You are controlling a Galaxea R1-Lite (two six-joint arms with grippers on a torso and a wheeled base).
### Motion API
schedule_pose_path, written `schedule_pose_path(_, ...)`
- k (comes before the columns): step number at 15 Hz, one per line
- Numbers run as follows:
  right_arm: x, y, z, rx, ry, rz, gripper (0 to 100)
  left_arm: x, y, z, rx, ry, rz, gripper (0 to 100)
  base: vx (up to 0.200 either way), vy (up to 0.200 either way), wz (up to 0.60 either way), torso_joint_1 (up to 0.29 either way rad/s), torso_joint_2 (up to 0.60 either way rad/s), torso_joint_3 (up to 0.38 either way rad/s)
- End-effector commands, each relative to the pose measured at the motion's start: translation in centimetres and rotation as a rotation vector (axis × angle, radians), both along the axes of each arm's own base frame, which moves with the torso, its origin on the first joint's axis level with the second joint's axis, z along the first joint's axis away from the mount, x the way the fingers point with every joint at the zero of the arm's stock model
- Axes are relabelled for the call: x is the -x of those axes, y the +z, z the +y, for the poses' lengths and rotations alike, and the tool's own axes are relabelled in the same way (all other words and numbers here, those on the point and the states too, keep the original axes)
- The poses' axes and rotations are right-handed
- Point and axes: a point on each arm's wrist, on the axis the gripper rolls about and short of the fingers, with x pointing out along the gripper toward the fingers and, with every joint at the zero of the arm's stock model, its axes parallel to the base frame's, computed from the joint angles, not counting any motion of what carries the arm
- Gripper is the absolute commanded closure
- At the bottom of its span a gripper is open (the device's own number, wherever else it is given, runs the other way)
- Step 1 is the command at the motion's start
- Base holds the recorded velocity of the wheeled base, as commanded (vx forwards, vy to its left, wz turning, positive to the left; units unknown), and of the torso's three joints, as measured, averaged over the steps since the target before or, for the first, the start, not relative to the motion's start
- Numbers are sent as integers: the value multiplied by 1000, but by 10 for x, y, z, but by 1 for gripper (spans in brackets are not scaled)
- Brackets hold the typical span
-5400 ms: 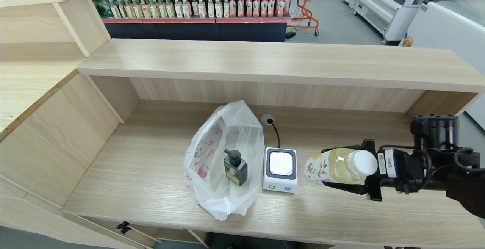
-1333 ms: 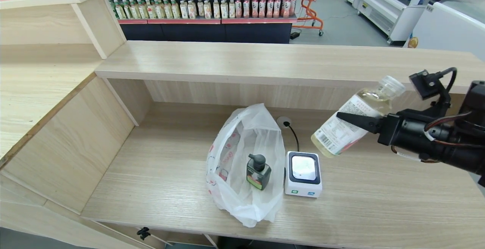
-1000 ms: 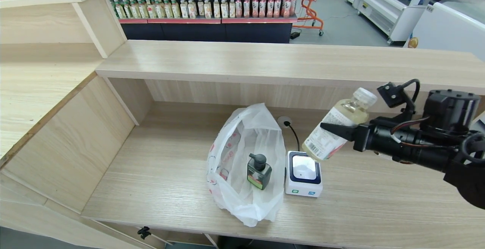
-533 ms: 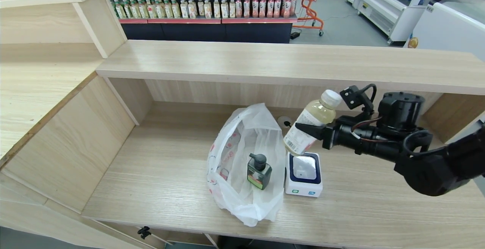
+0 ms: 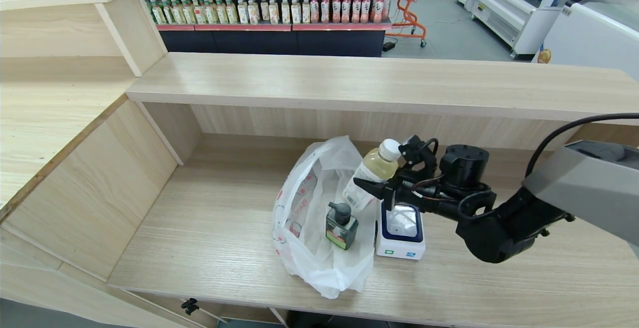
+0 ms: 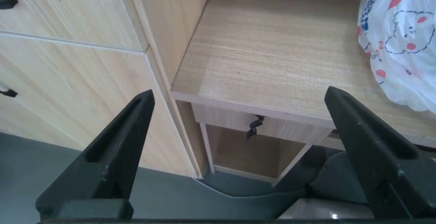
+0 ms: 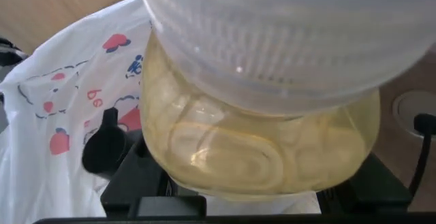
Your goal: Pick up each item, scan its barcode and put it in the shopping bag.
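Note:
My right gripper point(image 5: 372, 185) is shut on a clear bottle of yellow drink point(image 5: 370, 178) with a white cap, held tilted over the right rim of the white shopping bag point(image 5: 304, 218). In the right wrist view the bottle point(image 7: 266, 135) is close up, with the bag point(image 7: 75, 108) below it. A dark pump bottle point(image 5: 341, 225) stands inside the bag. The white barcode scanner point(image 5: 400, 228) sits just right of the bag, under the right arm. My left gripper point(image 6: 238, 156) hangs open off the counter's front left corner, above the floor, holding nothing.
The bag and scanner sit on a lower wooden counter point(image 5: 209, 228) walled at the back and left by a raised ledge point(image 5: 349, 81). The scanner's cable point(image 5: 385, 175) runs to a hole behind it. A drawer handle point(image 6: 255, 125) sits under the counter edge. Store shelves stand beyond.
My right arm has swept left and down with the bottle, from high at the right, past the scanner, to the bag's opening. The camera shifted earlier.

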Motion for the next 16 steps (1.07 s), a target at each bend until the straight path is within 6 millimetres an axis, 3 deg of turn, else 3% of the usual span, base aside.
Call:
schedule_pose_path(1,-13,-15,13,12,18,-9,100,0,0,0,1,0,-1,0,0,0,0,0,0,0)
schedule_pose_path(6,-28,-34,19,74,19,-77,100,0,0,0,1,0,-1,0,0,0,0,0,0,0)
schedule_pose_path(16,-44,-41,27,64,20,-112,100,0,0,0,1,0,-1,0,0,0,0,0,0,0)
